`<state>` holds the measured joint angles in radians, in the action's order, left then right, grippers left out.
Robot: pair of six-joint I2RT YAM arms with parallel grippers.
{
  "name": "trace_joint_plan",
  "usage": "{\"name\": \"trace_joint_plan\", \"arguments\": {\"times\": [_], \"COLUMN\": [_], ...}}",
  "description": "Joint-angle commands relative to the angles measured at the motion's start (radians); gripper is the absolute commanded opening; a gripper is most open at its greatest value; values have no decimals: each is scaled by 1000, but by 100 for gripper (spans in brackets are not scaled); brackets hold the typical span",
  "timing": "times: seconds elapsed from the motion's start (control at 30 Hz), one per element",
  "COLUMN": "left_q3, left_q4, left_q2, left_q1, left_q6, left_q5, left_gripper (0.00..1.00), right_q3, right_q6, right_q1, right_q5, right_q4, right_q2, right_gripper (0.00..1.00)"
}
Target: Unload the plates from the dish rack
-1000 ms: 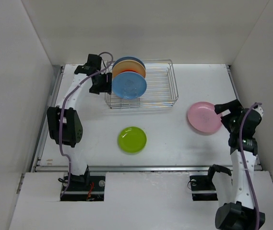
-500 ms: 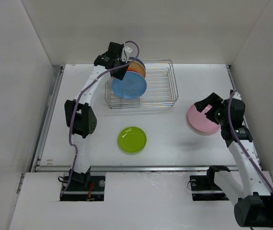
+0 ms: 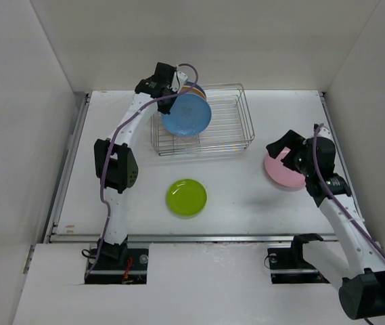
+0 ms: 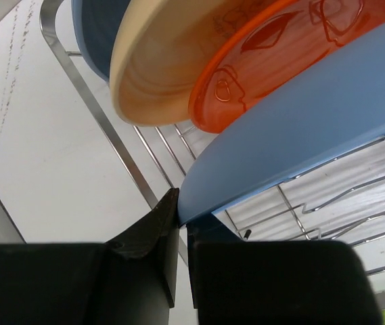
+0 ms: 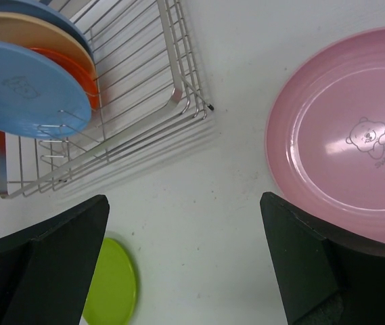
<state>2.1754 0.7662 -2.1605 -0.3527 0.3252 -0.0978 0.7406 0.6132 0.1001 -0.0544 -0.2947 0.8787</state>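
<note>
The silver wire dish rack (image 3: 245, 120) stands at the back of the table. A light blue plate (image 3: 187, 114) leans at its left end, in front of an orange plate (image 4: 273, 61), a cream plate (image 4: 158, 68) and a darker blue plate (image 4: 94, 34). My left gripper (image 3: 170, 87) is shut on the light blue plate's rim (image 4: 182, 223). A pink plate (image 3: 281, 176) lies flat at the right and a lime green plate (image 3: 186, 197) lies flat at centre front. My right gripper (image 3: 284, 153) hovers open above the pink plate's left edge, with nothing between its fingers (image 5: 184, 203).
White walls close in the table on the left, back and right. The rack's near right corner (image 5: 191, 101) lies between the pink plate (image 5: 341, 135) and the upright plates. The green plate (image 5: 111, 291) sits in front of the rack.
My left gripper closed on the light blue plate's rim, and the plate shifted up and to the right. My right arm swung left, away from the table's right edge.
</note>
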Motion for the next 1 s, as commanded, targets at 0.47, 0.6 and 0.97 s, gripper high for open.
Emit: {"name": "trace_joint_plan", "arguments": {"times": [0.47,0.6,0.97], "left_q3": [-2,-2,-6], "left_q4": [1,119,492], "left_q2": [341,355,171], "left_q1": [-6,-15,-34], "left_q6": [-170,-233,-209], "left_q5": [205,349,642], "left_gripper": [0,0,0], "right_q3": [167,204,204], "right_q6": [-113,-161,-181], "right_q1": [176,220,319], "right_q5": [35,-51,-156], "right_q4": [20,29,172], "right_q2": [77,118,181], "right_gripper": [99,99,99]}}
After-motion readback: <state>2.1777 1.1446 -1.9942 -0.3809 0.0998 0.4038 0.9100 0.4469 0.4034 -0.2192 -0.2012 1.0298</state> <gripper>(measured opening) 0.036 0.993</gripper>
